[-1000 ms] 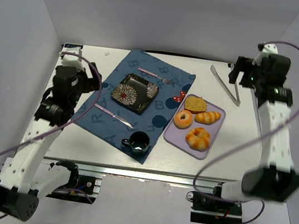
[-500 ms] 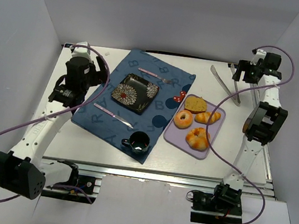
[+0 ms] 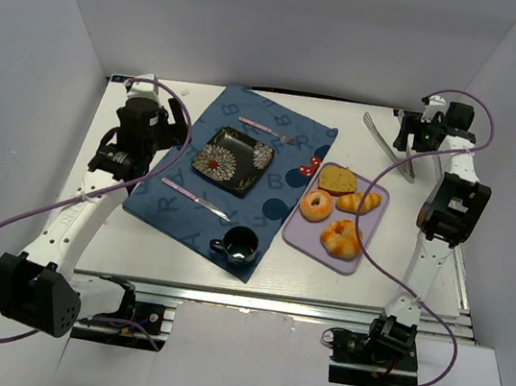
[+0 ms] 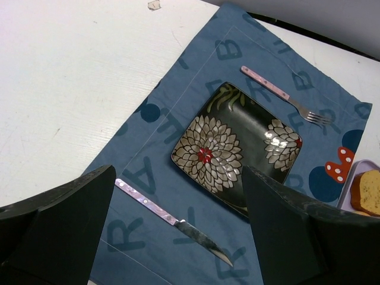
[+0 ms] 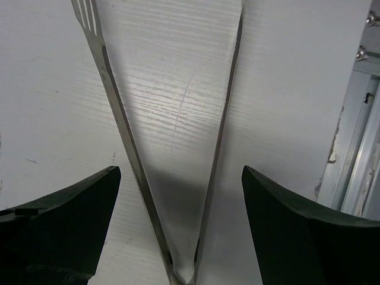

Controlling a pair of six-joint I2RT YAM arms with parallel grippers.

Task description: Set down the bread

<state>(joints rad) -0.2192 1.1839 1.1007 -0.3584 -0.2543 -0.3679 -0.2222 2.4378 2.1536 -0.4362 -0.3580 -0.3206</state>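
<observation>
Picking up the tongs (image 5: 129,148) is judged to be the step in hand, since the right gripper (image 5: 180,172) is held directly above them with its jaws spread wide and nothing gripped between them. For a sound grasp, the gripper should be lowered so that both steel arms are bracketed a little ahead of the hinge, where they lie close together. The jaws should then be brought in evenly, so that the tool is squeezed rather than pushed sideways across the table (image 5: 53,89). The left gripper (image 4: 178,172) is likewise seen open and empty, poised high over the table at the left edge of the blue placemat (image 4: 178,77). The bread (image 3: 342,238) is found on the lilac tray (image 3: 373,222), just right of the placemat and apart from the tongs. A yellow slice (image 3: 337,179), a small croissant (image 3: 359,202), a glazed ring (image 3: 315,205) and a golden ridged bun (image 3: 339,234) are laid there, all judged soft and easily crushed.
</observation>
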